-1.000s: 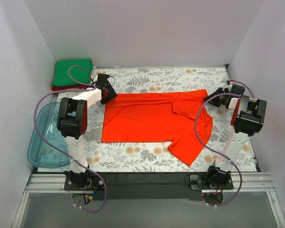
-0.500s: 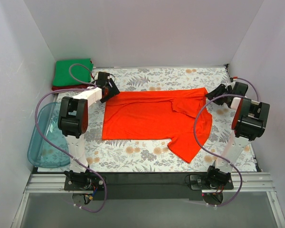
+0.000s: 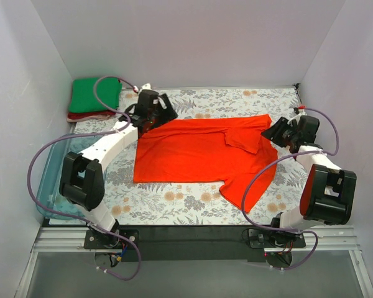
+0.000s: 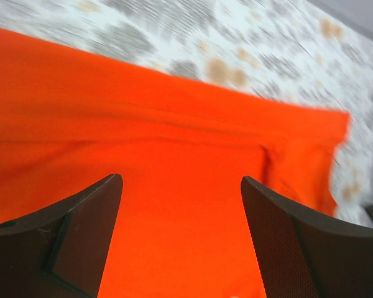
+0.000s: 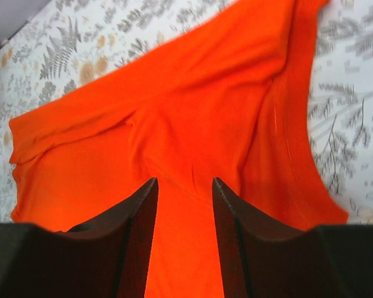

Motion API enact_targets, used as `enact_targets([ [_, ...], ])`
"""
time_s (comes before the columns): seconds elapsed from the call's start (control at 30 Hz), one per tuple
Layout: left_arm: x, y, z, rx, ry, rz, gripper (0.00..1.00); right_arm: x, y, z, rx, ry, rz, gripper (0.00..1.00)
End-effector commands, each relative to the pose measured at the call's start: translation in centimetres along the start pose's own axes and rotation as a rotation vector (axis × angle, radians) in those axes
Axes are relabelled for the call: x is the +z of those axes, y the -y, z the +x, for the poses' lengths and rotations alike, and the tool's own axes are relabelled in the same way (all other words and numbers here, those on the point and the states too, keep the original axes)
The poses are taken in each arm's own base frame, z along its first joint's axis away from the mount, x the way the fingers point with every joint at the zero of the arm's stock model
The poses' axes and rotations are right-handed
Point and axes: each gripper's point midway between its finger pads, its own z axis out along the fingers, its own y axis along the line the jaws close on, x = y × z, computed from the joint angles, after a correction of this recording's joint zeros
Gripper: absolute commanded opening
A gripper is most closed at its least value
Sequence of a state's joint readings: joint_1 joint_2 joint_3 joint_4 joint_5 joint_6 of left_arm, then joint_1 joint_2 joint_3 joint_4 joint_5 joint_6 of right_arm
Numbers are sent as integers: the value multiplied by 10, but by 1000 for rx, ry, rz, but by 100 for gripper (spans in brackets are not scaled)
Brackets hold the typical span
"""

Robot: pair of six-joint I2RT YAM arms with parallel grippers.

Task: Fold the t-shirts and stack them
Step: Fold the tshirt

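White walls (image 3: 186,43) box in a floral-printed table (image 3: 174,202) where the orange-red t-shirt (image 3: 186,155) lies spread, the left gripper (image 4: 180,186) and right gripper (image 5: 183,186) both gaping empty over it.

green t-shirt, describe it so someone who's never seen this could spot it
Start at the floral-covered table and go to its far left corner, beyond the clear blue tub. The green t-shirt lies there folded square on a dark red one, unlike the orange-red shirt spread out mid-table.
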State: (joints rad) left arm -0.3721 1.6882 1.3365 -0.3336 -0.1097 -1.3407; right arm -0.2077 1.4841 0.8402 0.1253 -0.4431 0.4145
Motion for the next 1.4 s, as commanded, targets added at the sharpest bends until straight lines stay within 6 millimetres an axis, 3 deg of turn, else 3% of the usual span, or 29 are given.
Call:
enact_targets([
  [0.0, -9, 52, 58, -1, -126, 139, 76, -6, 10, 23, 100, -23, 33, 48],
  [0.03, -12, 73, 76, 21, -154, 183, 76, -7, 8, 28, 111, -32, 23, 48],
  [0.07, -3, 79, 93, 25, -188, 183, 75, -8, 7, 35, 122, -47, 8, 48],
  [0.1, -2, 96, 96, 29, -191, 216, 75, -7, 6, 37, 134, -51, 1, 48],
  [0.17, 8, 113, 130, 52, -264, 244, 71, -6, 6, 44, 143, -62, -12, 48],
  [0.23, 14, 135, 144, 55, -273, 275, 67, -3, 9, 51, 157, -71, -14, 47],
  [0.27, 27, 134, 158, 65, -293, 259, 64, -2, 10, 55, 165, -81, -15, 47],
  [0.37, 37, 155, 170, 64, -303, 284, 57, 0, 18, 61, 179, -80, 8, 47],
  [0.43, 51, 156, 187, 74, -320, 266, 50, 3, 21, 65, 184, -89, 15, 47],
  [0.57, 69, 168, 194, 76, -318, 281, 45, 8, 23, 68, 198, -96, 6, 47],
  [0.67, 81, 167, 203, 74, -326, 271, 43, 10, 22, 69, 201, -103, -6, 47],
  [0.93, 88, 186, 216, 54, -328, 314, 41, 16, 25, 74, 209, -122, -22, 46],
  [1.37, 106, 190, 231, 45, -333, 309, 33, 19, 27, 77, 213, -124, -20, 46],
])
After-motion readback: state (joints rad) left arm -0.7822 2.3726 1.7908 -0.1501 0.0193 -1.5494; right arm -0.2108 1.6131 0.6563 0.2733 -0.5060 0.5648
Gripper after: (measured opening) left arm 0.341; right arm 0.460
